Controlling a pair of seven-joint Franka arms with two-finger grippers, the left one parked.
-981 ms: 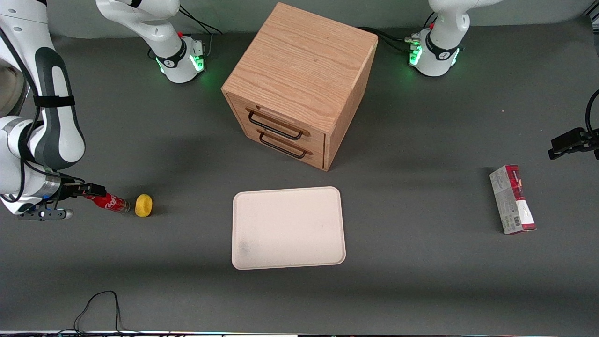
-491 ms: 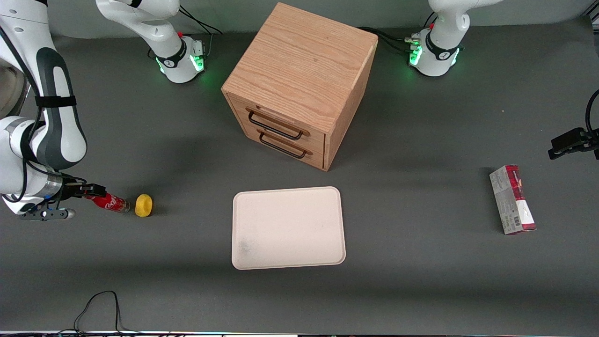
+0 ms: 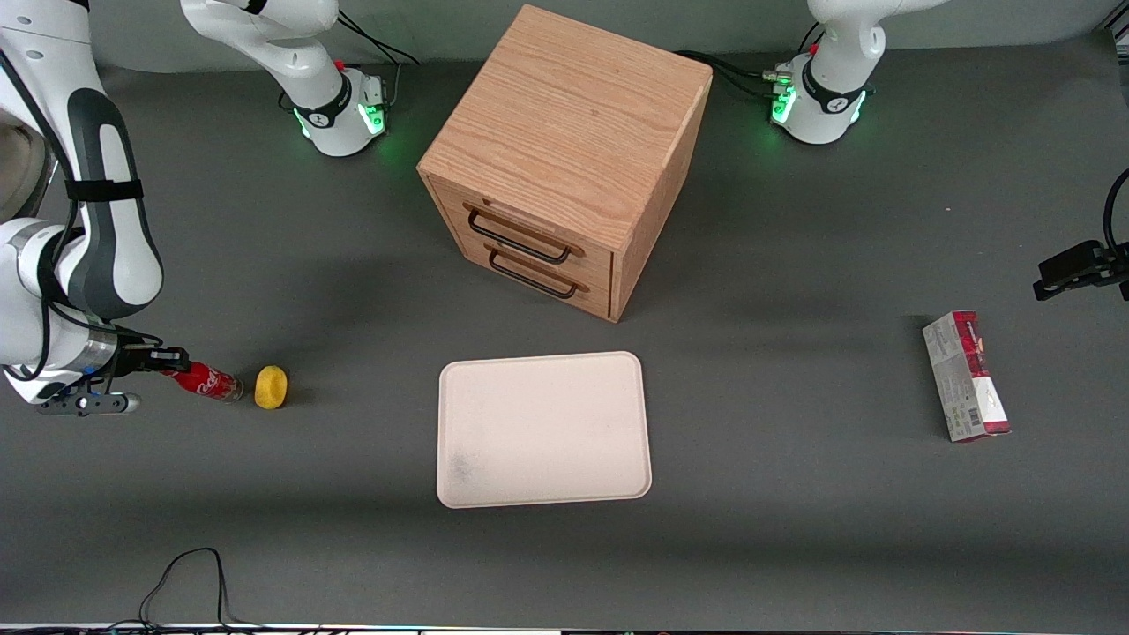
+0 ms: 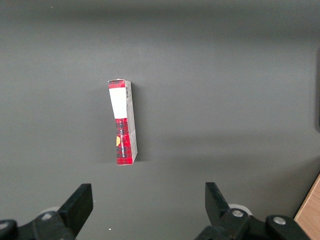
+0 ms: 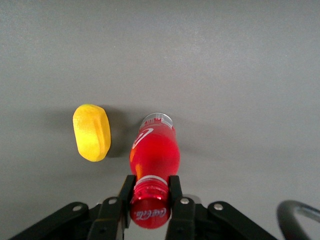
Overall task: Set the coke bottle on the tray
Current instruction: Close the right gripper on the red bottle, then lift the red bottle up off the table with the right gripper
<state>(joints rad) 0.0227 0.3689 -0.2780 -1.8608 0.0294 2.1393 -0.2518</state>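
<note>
A robotics lab: two white arm bases (image 3: 340, 110) glowed green on a grey-covered desk (image 3: 794, 529), flanking a wooden drawer cabinet (image 3: 564, 159), with cables (image 3: 185, 582) trailing at the desk's near edge.

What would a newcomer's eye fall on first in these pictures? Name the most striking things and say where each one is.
First, the big wooden drawer cabinet mid-table, with the cream tray lying bare in front of it, nearer the camera. Toward the working arm's end, the gripper is shut on the neck of the red coke bottle, with a yellow lump beside it. A red-and-grey carton lies toward the parked arm's end.
</note>
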